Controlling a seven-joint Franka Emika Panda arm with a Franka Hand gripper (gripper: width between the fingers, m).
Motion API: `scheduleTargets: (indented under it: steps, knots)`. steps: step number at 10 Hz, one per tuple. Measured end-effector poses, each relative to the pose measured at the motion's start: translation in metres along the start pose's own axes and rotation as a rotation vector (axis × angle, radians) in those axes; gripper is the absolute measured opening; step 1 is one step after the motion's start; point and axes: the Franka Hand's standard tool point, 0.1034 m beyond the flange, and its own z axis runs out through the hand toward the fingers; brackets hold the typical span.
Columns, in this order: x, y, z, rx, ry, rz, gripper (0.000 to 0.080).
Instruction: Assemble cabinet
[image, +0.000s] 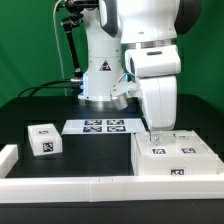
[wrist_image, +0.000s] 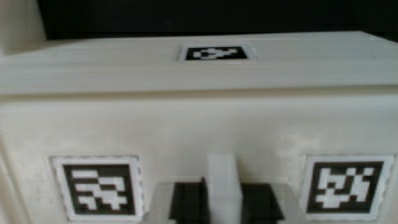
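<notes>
White boxy cabinet (image: 170, 163) with square tags, the thin upright handle on its top face pinched by the end effector (wrist_image: 222, 196).

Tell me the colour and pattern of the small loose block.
The small block is white with black-and-white square tags; clearest in the exterior view.

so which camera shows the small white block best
The exterior view: the small white block sits whole and unblocked at that view's left. The wrist view shows none of it, only the cabinet close up.
</notes>
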Motion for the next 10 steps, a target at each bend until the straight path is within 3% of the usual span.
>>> scheduleTargets:
  steps: [2, 5, 6, 7, 8, 10]
  knots:
    - [0.0, 0.0, 0.0, -0.001, 0.0, 0.0, 0.0071]
    - [-0.002, -0.005, -0.001, -0.009, -0.002, 0.005, 0.0451]
    - [-0.003, -0.01, -0.002, -0.027, -0.002, 0.018, 0.0633]
    - [-0.006, -0.018, -0.005, -0.041, -0.004, 0.035, 0.0633]
    - [-0.008, -0.026, -0.007, -0.054, -0.005, 0.05, 0.0743]
    - [-0.009, -0.038, -0.013, -0.058, -0.01, 0.106, 0.0796]
